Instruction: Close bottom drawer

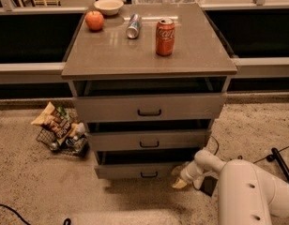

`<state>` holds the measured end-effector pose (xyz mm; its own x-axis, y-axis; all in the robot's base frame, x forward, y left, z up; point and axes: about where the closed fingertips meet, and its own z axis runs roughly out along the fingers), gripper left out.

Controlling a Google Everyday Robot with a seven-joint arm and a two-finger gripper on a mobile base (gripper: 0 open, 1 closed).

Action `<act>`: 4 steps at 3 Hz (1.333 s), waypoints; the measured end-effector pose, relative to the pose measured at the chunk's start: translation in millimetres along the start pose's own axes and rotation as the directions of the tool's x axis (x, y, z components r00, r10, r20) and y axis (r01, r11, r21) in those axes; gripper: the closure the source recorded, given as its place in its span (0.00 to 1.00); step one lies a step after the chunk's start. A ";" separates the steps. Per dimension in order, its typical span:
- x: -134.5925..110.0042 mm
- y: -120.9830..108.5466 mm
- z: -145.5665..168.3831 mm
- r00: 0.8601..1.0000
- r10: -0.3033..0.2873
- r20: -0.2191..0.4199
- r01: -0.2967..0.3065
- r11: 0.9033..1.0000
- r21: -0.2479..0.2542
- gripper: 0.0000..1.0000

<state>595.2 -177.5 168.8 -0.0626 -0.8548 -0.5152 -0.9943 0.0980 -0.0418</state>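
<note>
The grey cabinet [149,46] has three drawers, all pulled out a little. The bottom drawer [130,170] is the lowest, with a flat grey-beige front and a small black bar handle [149,175]; a dark gap shows above its front. My gripper [178,177] is low at the right end of the bottom drawer's front, close to the floor, on the white arm [247,191] that comes in from the lower right. The fingertips [178,183] look yellowish and lie next to the drawer's right corner.
On the cabinet top stand a red soda can [165,36], a lying silver can [133,26], an orange fruit [95,20] and a white bowl [109,6]. A wire basket of snack bags [60,130] sits on the floor at the left. Cables [276,156] lie at the right.
</note>
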 end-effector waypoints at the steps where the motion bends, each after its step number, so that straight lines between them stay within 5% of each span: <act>1: 0.9 -10.7 -4.4 1.000 0.006 -0.002 -0.006 1.000 0.014 0.35; 2: 0.3 -14.2 -7.1 1.000 0.006 -0.005 -0.006 1.000 0.022 0.12; 3: 0.7 -16.1 -8.1 1.000 0.007 -0.004 -0.007 1.000 0.026 0.00; 4: 1.8 -15.6 -11.0 1.000 0.002 0.017 -0.002 1.000 0.026 0.00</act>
